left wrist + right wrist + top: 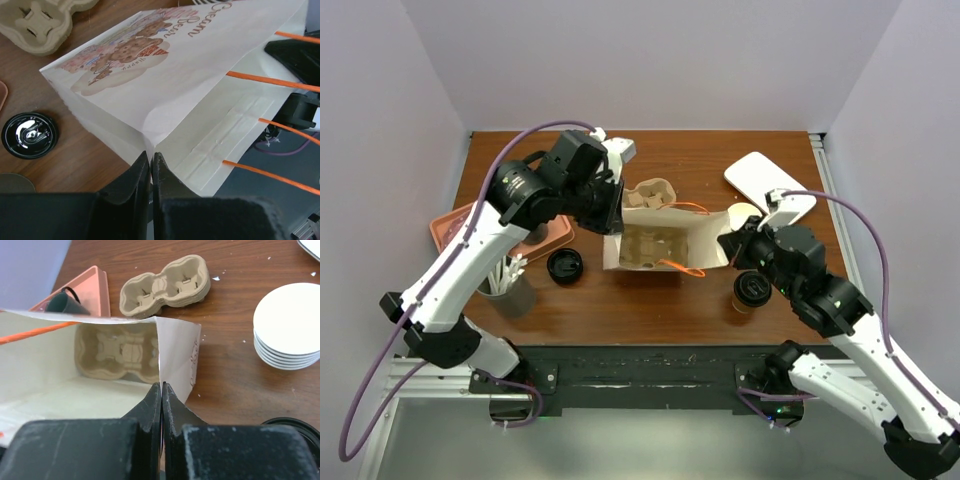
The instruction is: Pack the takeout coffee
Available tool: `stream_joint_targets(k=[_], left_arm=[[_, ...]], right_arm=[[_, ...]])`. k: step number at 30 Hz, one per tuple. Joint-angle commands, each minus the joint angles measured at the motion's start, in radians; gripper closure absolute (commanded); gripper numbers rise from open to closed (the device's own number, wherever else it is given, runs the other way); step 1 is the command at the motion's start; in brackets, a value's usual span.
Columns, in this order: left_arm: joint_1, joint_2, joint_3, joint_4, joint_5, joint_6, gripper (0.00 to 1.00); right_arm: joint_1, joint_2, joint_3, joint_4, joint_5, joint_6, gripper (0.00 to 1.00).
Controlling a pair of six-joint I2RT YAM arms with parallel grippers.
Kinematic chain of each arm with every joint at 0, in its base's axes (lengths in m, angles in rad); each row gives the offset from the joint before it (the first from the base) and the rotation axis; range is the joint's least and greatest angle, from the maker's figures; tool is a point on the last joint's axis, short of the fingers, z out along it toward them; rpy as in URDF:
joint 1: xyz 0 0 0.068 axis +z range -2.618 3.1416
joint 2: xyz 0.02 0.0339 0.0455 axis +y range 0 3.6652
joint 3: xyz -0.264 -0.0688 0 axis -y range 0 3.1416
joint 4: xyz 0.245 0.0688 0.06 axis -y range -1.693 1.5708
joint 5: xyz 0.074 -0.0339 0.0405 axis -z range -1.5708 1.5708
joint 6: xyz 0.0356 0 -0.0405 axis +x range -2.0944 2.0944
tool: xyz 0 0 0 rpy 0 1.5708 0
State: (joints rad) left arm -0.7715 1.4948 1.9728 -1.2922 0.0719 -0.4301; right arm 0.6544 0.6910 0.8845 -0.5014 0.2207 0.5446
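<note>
The takeout coffee (752,290), a tan cup with a black sip lid, stands on the table just right of the white paper bag (665,245); its lid edge (295,427) shows at the bottom right of the right wrist view. The bag lies open toward the camera with a brown cup carrier (120,352) inside. My left gripper (151,156) is shut on the bag's left rim edge. At the bag's right rim, my right gripper (161,385) pinches the paper wall. Orange handles (270,82) hang off the bag's mouth.
A second cup carrier (653,193) sits behind the bag. A loose black lid (565,266) lies left of it. White plates (770,185) are stacked at the back right, a pink tray (455,225) at the left, and a cup of stirrers (505,280) near the left front.
</note>
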Motion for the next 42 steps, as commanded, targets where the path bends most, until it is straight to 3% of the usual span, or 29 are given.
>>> stream_joint_targets(k=[1,5,13,17,22,28,37,40,42], left_arm=[[0.000,-0.067,-0.075,0.027,-0.012,-0.006,0.80],[0.000,-0.088,-0.147,0.024,-0.058,-0.022,0.62],[0.000,-0.096,-0.130,0.030,-0.092,-0.128,0.55],[0.000,-0.198,-0.282,0.163,-0.018,-0.196,0.52],[0.000,-0.203,-0.370,0.223,-0.055,-0.183,0.46],[0.000,-0.153,-0.304,0.267,-0.141,-0.154,0.37],[0.001,-0.091,-0.292,0.257,-0.130,-0.134,0.44],[0.001,-0.073,-0.289,0.275,-0.113,-0.116,0.53],[0.001,-0.048,-0.272,0.275,-0.115,-0.084,0.72]], right_arm=[[-0.001,0.053,0.132,-0.106,0.057,-0.017,1.00],[-0.001,0.099,0.183,-0.199,0.026,-0.006,0.95],[-0.002,0.102,0.182,-0.226,-0.023,0.066,1.00],[-0.001,0.047,0.087,-0.160,-0.086,0.066,1.00],[-0.002,-0.033,0.008,-0.109,-0.087,0.068,1.00],[-0.001,-0.059,-0.001,-0.106,-0.101,0.046,1.00],[-0.002,-0.091,0.004,-0.135,-0.081,0.052,1.00],[-0.001,-0.107,-0.018,-0.111,-0.093,0.042,1.00],[-0.001,-0.123,-0.044,-0.027,-0.132,0.019,1.00]])
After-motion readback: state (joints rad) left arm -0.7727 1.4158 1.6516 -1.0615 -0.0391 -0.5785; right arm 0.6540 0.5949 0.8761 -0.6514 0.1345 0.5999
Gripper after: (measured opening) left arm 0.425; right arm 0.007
